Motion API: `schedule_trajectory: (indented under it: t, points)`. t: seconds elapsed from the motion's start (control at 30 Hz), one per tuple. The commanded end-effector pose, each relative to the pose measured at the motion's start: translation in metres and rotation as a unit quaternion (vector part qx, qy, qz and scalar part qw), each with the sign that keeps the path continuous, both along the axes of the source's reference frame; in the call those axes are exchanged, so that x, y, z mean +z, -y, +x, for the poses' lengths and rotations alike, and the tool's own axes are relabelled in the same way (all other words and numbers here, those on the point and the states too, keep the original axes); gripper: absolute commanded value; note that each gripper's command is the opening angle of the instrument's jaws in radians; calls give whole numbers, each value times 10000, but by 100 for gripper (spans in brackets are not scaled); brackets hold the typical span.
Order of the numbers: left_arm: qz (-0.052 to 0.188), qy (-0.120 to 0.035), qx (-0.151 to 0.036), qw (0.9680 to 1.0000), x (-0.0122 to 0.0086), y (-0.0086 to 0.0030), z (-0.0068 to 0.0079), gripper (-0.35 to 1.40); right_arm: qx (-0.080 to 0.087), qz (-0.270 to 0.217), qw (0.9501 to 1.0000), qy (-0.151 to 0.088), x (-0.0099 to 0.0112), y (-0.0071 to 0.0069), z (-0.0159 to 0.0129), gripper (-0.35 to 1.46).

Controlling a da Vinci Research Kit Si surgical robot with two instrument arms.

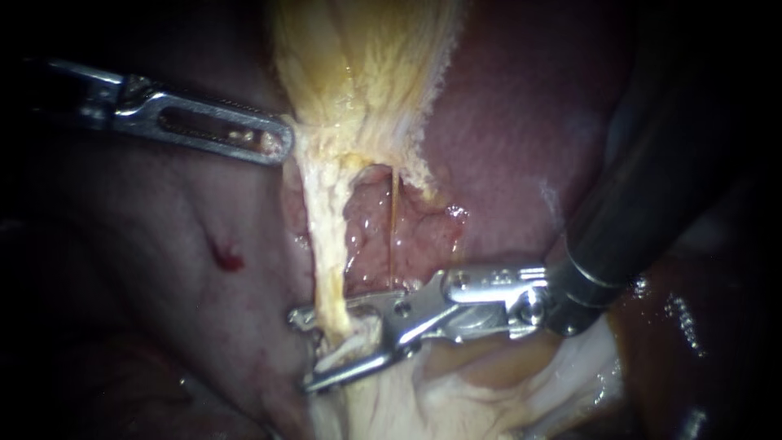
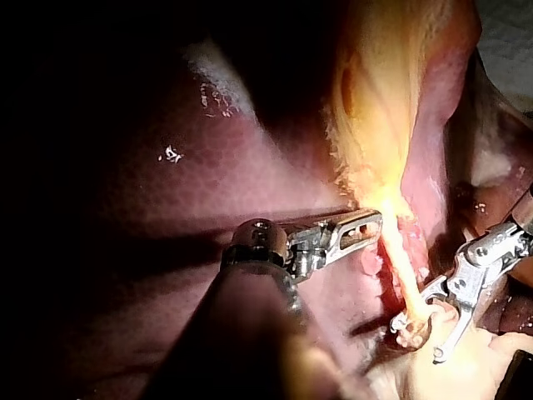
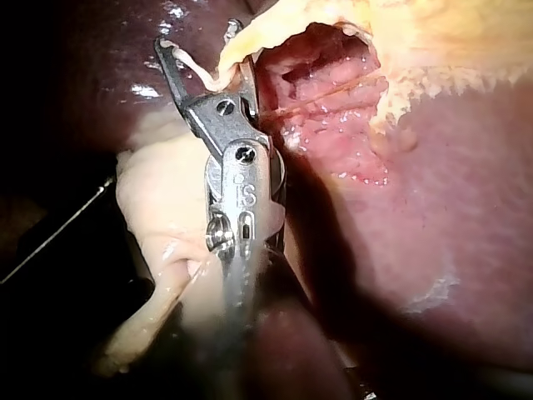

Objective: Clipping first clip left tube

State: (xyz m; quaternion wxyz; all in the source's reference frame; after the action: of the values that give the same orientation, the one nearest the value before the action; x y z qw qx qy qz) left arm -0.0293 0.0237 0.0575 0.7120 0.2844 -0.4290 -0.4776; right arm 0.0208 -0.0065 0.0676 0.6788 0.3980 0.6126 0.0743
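Observation:
The left tube (image 1: 326, 244) is a pale yellow strand running down from the gallbladder (image 1: 366, 65). My right instrument (image 1: 308, 350) comes in from the right. Its jaws stand open around the tube's lower end, one on each side, with a gap showing. The right wrist view shows the same jaws (image 3: 198, 42) straddling the pale strand (image 3: 198, 75). My left instrument (image 1: 281, 143) is shut on the gallbladder's edge just above the tube. In the left wrist view its jaws (image 2: 375, 223) meet the yellow tissue where the tube (image 2: 400, 271) begins.
A thin right tube (image 1: 393, 220) runs beside the left one, over raw pink tissue (image 1: 371, 236). Dark red liver (image 1: 505, 147) lies to the right. A small blood spot (image 1: 230, 261) marks the tissue on the left. Pale fatty tissue (image 1: 456, 399) lies under my right instrument.

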Motion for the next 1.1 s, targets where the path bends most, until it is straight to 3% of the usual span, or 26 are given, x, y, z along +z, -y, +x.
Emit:
schedule_trajectory:
  t: [0.03, 0.87, 1.0, 1.07, 1.1]
  points:
    - [0, 3, 4, 10000, 0, 0, 1, -35, -4, 10, 10000, -14, -2, -1, -3, 49]
    - [0, 5, 8, 10000, 2, -1, 3, -35, -5, 82, 10000, -29, -10, -10, -9, 44]
    - [0, 5, 8, 10000, 2, -1, 3, -35, -12, 118, 9999, -22, -9, -14, -14, 30]
    - [0, 5, 8, 10000, 2, -1, 3, -35, -29, 281, 9996, 55, -9, -16, -18, 14]
    - [0, 5, 7, 10000, 2, -1, 2, -35, -42, 417, 9991, 120, -10, -17, -21, -5]
